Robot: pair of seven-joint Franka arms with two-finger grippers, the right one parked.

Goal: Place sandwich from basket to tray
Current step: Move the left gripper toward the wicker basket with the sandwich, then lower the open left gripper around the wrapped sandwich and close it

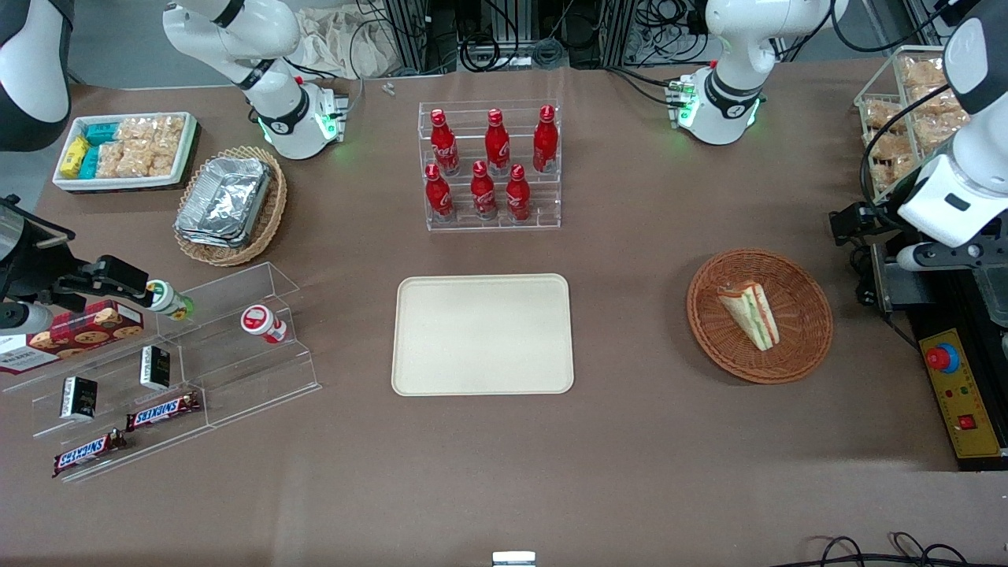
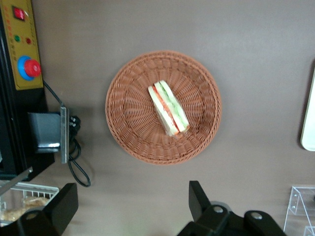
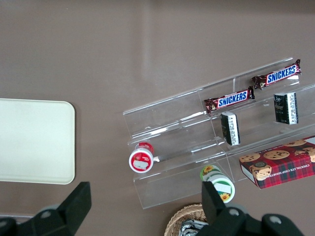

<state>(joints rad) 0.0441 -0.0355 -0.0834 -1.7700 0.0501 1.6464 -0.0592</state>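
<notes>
The sandwich [image 1: 750, 313] [image 2: 168, 108], a pale wedge with green and orange-red layers, lies in the round reddish-brown basket [image 1: 803, 346] [image 2: 130, 123] toward the working arm's end of the table. The cream tray [image 1: 482, 334] lies bare at the table's middle; only its edge [image 2: 310, 118] shows in the left wrist view. My left gripper [image 2: 130, 204] hangs high above the table, over the basket. It is open wide, with nothing between its black fingers [image 2: 198, 199]. In the front view its dark hand [image 1: 854, 228] shows higher in the picture than the basket, and to its right.
A rack of red bottles [image 1: 492, 167] stands farther from the camera than the tray. A control box with a red button [image 1: 943, 358] and a grey bracket [image 1: 890, 285] sit beside the basket. Clear stepped shelves with snacks [image 1: 157, 370] lie toward the parked arm's end.
</notes>
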